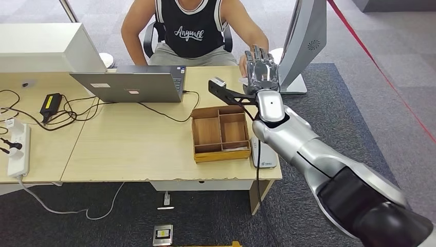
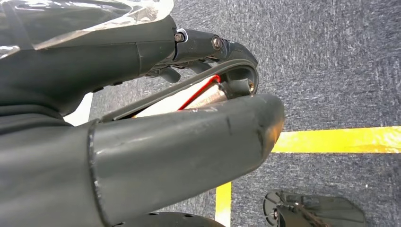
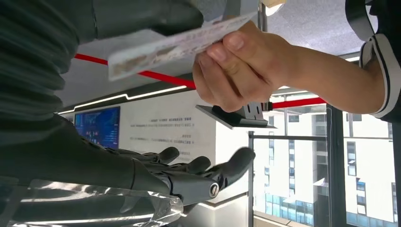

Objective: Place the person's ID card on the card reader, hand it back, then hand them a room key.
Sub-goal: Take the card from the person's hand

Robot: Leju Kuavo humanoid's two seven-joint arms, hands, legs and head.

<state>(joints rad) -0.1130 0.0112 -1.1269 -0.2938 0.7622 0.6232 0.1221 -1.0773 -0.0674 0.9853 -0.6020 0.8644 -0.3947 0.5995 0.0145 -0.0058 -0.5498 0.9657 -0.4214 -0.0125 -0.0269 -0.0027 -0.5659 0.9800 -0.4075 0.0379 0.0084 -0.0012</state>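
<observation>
Your right hand's fingers (image 3: 189, 170) are extended and slightly apart, with nothing between them. The thick thumb (image 3: 142, 16) lies across from them, and the ID card (image 3: 175, 47) sits in the gap between thumb and fingers. The card lies close against the thumb; whether it touches, you cannot confirm from the right wrist view. It is well apart from the darker fingers. The person's hand (image 3: 241, 66) pinches the far end of the card, thumb on one face and curled fingers on the other.

From the head view, your right hand (image 1: 261, 69) is raised at the far right corner of the desk (image 1: 128, 149), back of the hand toward the camera, off to the right of the seated person (image 1: 190, 31). The card itself cannot be made out there.

The card reader (image 1: 263, 154), a white flat unit, lies at the desk's right edge, just beside the wooden tray (image 1: 198, 141) and partly under your right forearm.

Your left hand (image 2: 179, 151) hangs over the carpeted floor (image 2: 340, 56) with its yellow line (image 2: 340, 139). Whether its fingers are curled or spread, you cannot tell.
</observation>
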